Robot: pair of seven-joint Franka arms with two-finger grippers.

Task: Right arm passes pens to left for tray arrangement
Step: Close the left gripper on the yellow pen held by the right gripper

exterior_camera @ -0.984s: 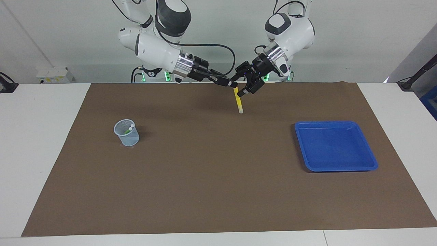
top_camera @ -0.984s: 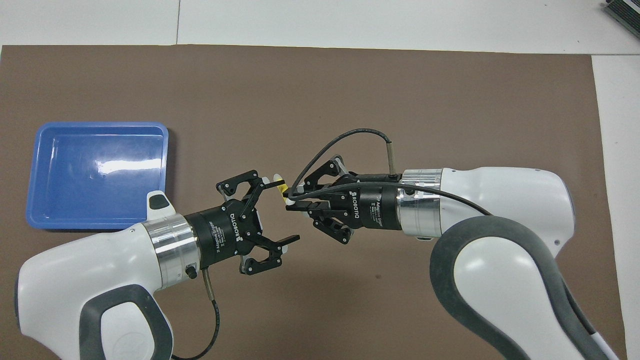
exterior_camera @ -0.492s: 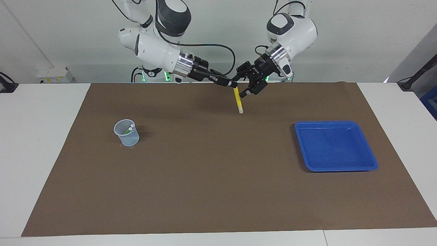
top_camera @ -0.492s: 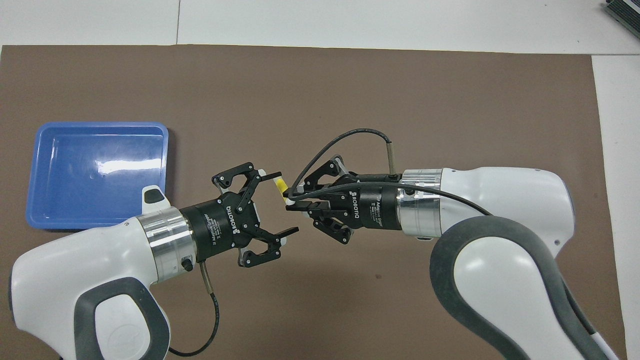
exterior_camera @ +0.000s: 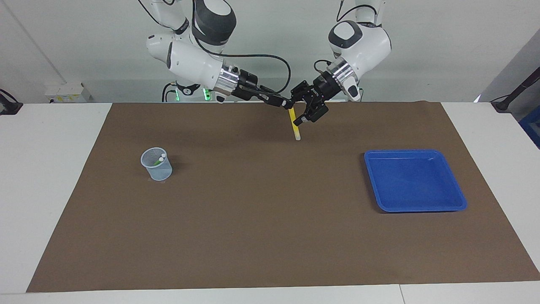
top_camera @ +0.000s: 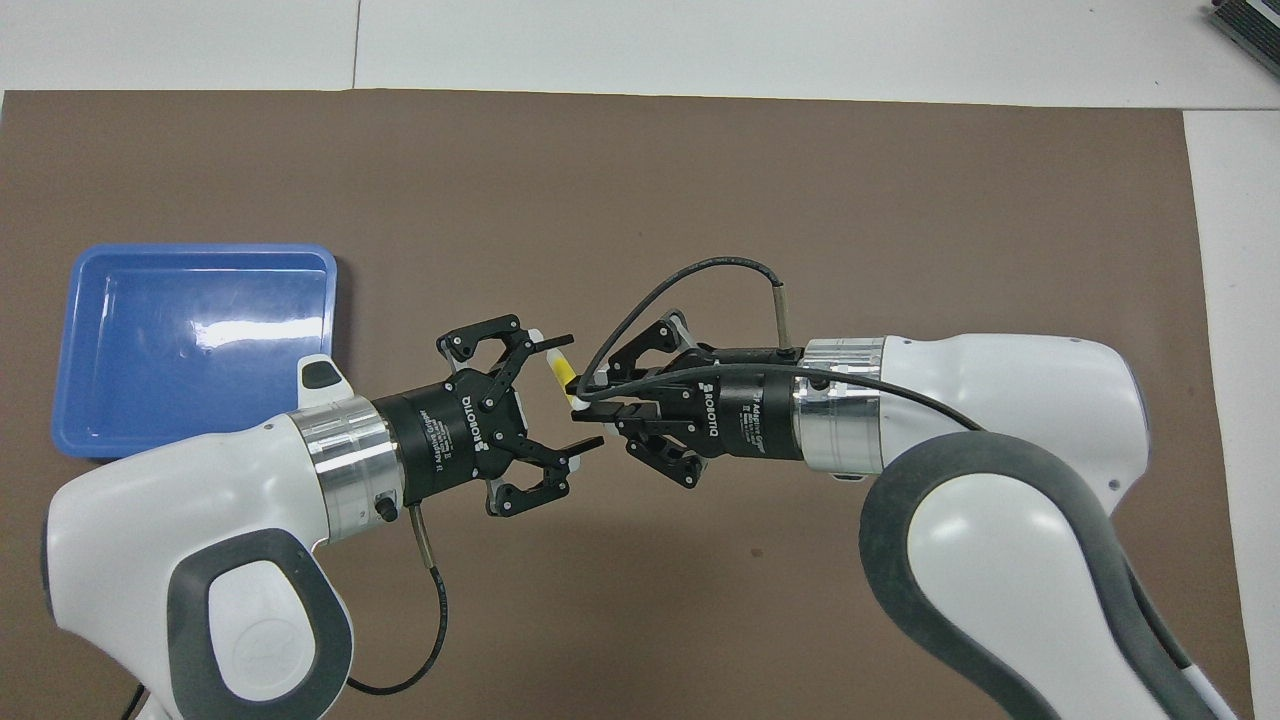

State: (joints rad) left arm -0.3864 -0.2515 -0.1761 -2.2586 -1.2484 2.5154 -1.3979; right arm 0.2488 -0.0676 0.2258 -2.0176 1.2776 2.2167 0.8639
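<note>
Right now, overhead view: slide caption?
Right gripper holds the yellow pen while the open left gripper closes around it.

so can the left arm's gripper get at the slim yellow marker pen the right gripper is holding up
Probably yes. The left gripper is open with its fingers either side of the slim yellow marker pen, which hangs from the shut right gripper above the brown mat. Nothing stands between them.
</note>
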